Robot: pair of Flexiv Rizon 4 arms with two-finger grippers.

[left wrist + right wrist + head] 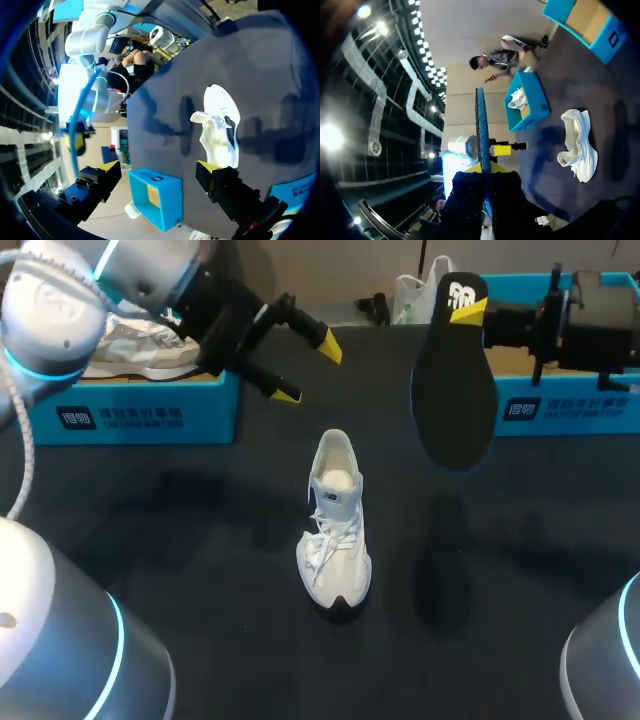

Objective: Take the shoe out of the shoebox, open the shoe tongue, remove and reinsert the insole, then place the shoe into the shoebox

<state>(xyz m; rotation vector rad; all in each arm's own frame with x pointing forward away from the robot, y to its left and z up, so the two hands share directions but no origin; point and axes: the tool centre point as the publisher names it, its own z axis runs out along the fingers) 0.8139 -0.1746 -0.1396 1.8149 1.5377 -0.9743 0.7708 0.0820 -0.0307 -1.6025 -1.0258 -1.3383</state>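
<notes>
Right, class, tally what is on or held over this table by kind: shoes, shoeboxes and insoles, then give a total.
Shoeboxes: 2, left shoebox and right shoebox
Shoes: 2, white shoe on the table, second shoe in the left shoebox
Insoles: 1, black insole
Total: 5

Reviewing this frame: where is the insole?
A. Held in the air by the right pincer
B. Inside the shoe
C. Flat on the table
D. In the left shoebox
A: the black insole hangs clamped in the right pincer, above the table and apart from the white shoe.
</notes>
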